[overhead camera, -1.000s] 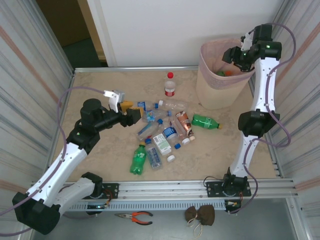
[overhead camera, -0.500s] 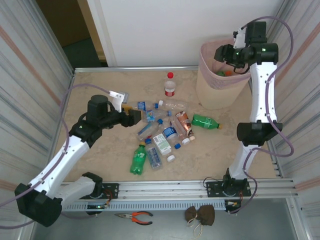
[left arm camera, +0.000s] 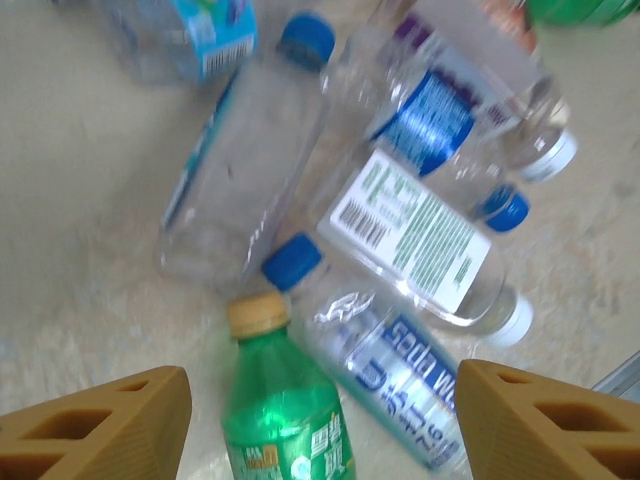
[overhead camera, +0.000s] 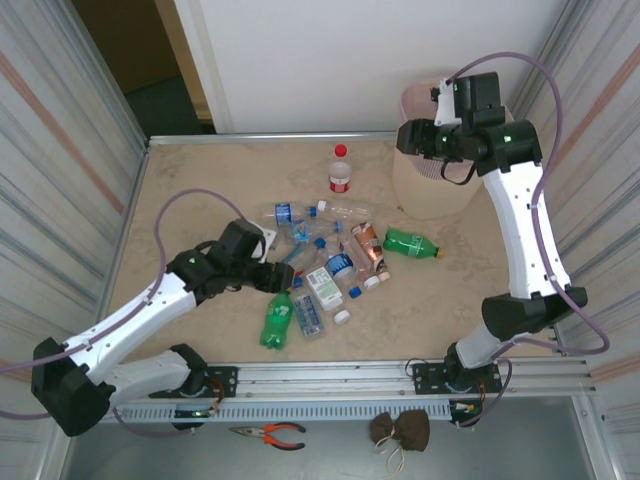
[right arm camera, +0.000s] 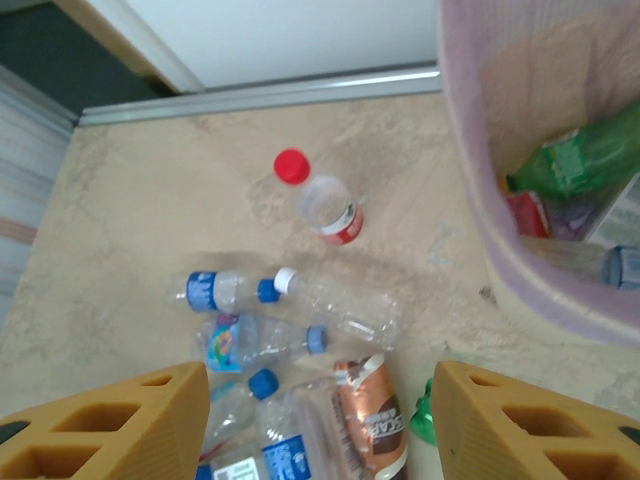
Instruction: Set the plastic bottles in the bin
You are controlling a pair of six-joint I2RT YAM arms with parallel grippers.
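L gripper [left arm camera: 322, 415], jaws spread & empty, is hovering over the green bottle [left arm camera: 287, 428] in the mid-table pile [overhead camera: 325, 255]. R gripper [right arm camera: 320, 415], likewise spread w/ nothing held, is hanging beside the bin [right arm camera: 468, 160]. Risk: the blue-cap bottle [left arm camera: 385, 360] is lying just beside it, so closing jaws could be pinching both or squirting it out.

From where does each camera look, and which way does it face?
Top external: above, behind the bases, facing down at the table; left arm, right arm show.
Left wrist: low over the bottles, facing down; its fingers show.
Right wrist: high beside the bin, facing down; its fingers show.
Top external and right wrist share the red-capped bottle.
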